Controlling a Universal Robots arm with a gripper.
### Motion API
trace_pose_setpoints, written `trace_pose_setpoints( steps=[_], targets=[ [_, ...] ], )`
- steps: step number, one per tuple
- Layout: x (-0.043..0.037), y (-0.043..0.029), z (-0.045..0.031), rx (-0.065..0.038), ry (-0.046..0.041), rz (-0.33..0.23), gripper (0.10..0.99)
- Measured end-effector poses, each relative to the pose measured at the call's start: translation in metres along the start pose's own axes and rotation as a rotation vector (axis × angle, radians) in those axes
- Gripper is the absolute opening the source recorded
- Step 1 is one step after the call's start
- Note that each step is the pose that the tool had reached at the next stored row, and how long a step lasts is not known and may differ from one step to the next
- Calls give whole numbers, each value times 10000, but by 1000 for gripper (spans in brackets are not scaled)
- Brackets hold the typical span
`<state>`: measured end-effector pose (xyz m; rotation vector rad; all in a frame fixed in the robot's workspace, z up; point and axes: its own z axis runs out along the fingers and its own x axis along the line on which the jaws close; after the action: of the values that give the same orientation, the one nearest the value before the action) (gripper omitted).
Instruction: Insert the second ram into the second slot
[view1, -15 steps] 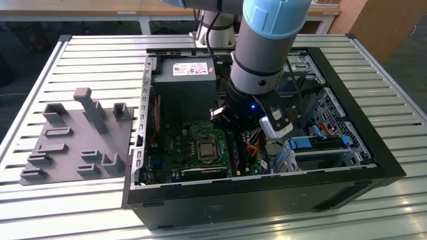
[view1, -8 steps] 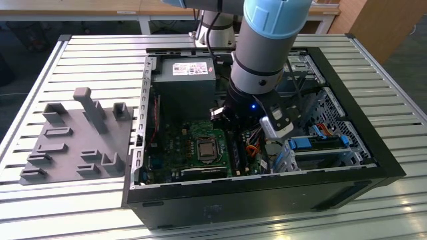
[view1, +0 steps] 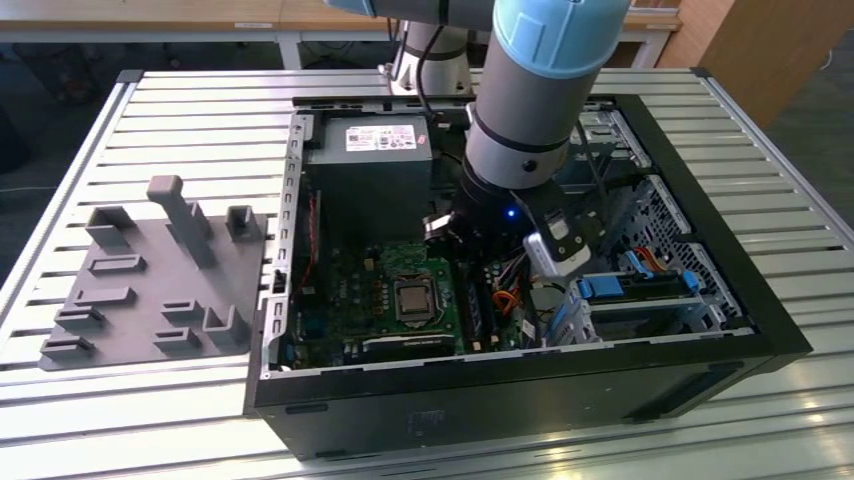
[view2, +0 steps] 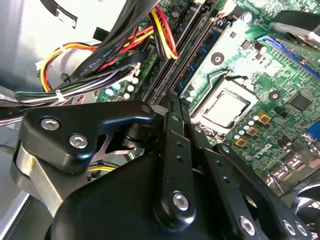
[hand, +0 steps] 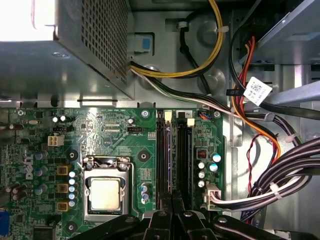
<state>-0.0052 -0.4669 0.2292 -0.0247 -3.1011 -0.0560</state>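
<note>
My gripper (hand: 172, 201) is down inside the open computer case (view1: 747, 300), over the green motherboard (hand: 115, 130). Its black fingers (view2: 172, 130) are shut, with no stick between them. The fingertips are over the two black memory slots (hand: 183, 160), next to the processor socket (hand: 105, 192). A stick's blue face (view2: 202, 52) shows beside a slot in the second wrist view. How deep it sits in a slot I cannot tell. In the exterior view the fingers reach down below the arm's wrist (view1: 514, 180).
Bundled cables (hand: 260, 145) crowd one side of the slots. The grey power supply (view1: 367, 170) stands at the back of the case and a drive cage (view1: 641, 290) is on the exterior view's right. A grey fixture plate (view1: 147, 290) lies on the slatted table at that view's left.
</note>
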Motion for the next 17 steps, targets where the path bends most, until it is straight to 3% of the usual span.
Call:
trace_pose_setpoints(
  steps=[17],
  targets=[
    [18, -23, 6, 4, 7, 1, 118]
  ],
)
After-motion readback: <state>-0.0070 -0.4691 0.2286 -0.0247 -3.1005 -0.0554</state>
